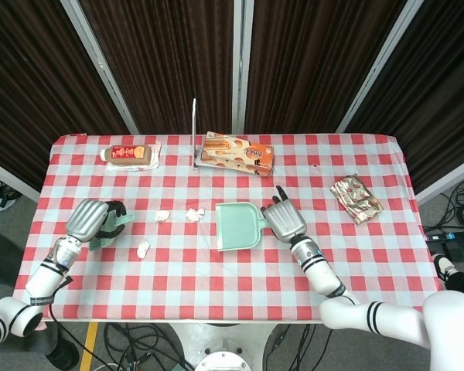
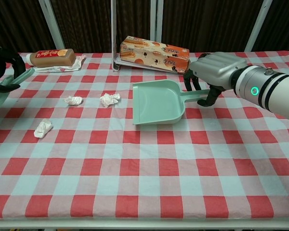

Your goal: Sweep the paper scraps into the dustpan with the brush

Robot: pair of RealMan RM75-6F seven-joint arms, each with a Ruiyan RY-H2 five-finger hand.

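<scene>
Head view: right hand (image 1: 283,219) is closed around the handle of the green dustpan (image 1: 237,228), fingers curled over it. Pan is held mid-table just above the red-and-white checked cloth (image 1: 216,286), mouth facing the robot's left. Left hand (image 1: 90,220) is wrapped round the green brush (image 1: 114,225) near the left table edge; the handle tip pokes out of the fist toward the scraps. Three paper scraps: one (image 1: 162,216) and another (image 1: 194,215) side by side between brush and pan, the second just beside the pan mouth; the third (image 1: 143,248) nearer the front edge. At the back: an orange snack box (image 1: 238,154) with printed pictures, text too small to read; a brown-and-red bottle (image 1: 129,154) on a white wrapper, label unreadable; a thin metal stand (image 1: 194,135) upright just left of the box. Crinkled foil pack (image 1: 356,198) on the right, well apart from the rest.

Chest view: right hand (image 2: 213,73) grips the dustpan (image 2: 156,102) handle, fingers hooked under it. Left hand (image 2: 1,65) at the far left frame edge holds the brush (image 2: 2,91), mostly cropped. Scraps: (image 2: 73,100) and (image 2: 109,99) left of the pan, not touching it; (image 2: 43,128) closer to the camera. Box (image 2: 155,54) shows red script, not legible; bottle (image 2: 53,57) likewise.
</scene>
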